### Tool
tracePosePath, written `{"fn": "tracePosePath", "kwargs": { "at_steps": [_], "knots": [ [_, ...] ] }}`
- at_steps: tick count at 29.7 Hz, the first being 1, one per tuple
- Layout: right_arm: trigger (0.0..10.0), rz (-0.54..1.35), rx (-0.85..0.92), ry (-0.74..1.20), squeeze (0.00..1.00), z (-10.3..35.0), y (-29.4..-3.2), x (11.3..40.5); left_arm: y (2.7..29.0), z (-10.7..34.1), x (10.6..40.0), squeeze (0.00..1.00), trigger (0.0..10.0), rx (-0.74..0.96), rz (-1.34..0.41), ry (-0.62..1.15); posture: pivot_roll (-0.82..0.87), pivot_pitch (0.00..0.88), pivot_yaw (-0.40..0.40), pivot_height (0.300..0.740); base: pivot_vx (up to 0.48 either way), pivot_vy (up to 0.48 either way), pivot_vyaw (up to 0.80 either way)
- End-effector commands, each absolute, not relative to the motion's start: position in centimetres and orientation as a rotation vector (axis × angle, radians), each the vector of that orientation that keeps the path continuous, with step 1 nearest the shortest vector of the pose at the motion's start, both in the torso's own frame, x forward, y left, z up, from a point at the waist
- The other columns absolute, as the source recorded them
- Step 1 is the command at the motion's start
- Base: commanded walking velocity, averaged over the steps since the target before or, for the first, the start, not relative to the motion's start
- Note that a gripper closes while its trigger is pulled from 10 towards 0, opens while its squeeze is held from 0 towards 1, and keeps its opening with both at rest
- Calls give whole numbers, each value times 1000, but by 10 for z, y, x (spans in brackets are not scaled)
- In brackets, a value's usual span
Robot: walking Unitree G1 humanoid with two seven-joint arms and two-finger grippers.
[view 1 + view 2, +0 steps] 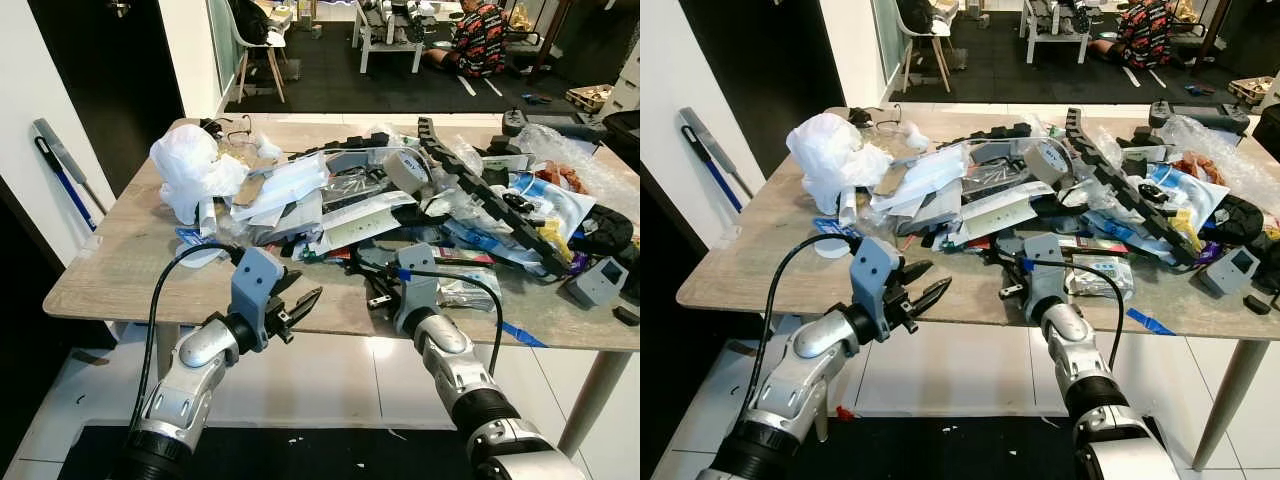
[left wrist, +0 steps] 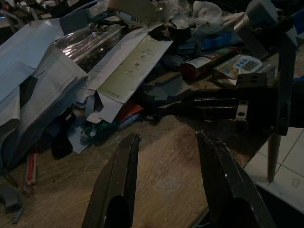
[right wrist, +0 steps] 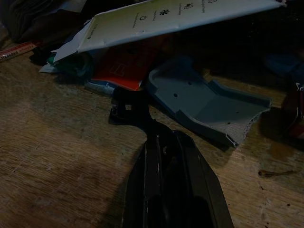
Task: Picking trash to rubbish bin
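A heap of trash covers the wooden table (image 1: 120, 270): a white plastic bag (image 1: 190, 165), a flat white carton (image 1: 365, 222), wrappers, and a long black cable chain (image 1: 480, 190). My left gripper (image 1: 305, 290) hovers open at the table's front edge with bare wood between its fingers (image 2: 123, 175). It points toward the carton (image 2: 128, 66). My right gripper (image 3: 142, 124) lies low on the table just right of it, shut on a small black bracket (image 3: 124, 105). A grey plastic shell (image 3: 209, 104) rests beside that bracket, under the carton's edge (image 3: 175, 19).
A grey box (image 1: 598, 280) and bubble wrap (image 1: 585, 160) sit at the table's right end. A mop (image 1: 65, 165) leans on the left wall. Beyond the table are a chair (image 1: 255, 40) and a seated person (image 1: 480, 35). White tiles lie under the table.
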State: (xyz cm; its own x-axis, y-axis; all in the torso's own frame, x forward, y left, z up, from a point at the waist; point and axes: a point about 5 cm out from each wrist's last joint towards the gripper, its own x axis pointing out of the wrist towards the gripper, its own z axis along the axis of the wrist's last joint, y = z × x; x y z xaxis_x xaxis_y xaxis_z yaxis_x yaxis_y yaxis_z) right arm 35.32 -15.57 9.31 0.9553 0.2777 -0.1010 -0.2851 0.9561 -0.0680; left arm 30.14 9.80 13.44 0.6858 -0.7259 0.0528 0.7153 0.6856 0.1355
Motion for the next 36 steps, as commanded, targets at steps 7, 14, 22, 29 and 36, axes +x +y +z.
{"fn": "tracePosePath", "kwargs": {
  "at_steps": [7,14,22,29,36],
  "knots": [
    [0,275,-61,74,0,91,-155,350,102,133,301,0,10000,114,-811,-90,-27,79,58,740,0,0,0],
    [0,352,6,-93,0,117,-131,341,108,134,301,0,10000,102,-800,-93,-28,72,57,740,0,0,0],
    [0,423,25,-196,0,142,-106,321,112,135,302,0,10000,98,-794,-93,-39,74,56,740,0,0,0],
    [10000,306,-134,-135,1000,133,-126,325,111,135,306,0,10000,106,-752,-96,-41,75,45,740,0,0,0],
    [10000,224,-241,-65,1000,132,-149,327,112,134,307,0,10000,93,-730,-100,-60,85,34,740,0,0,0]
  ]
}}
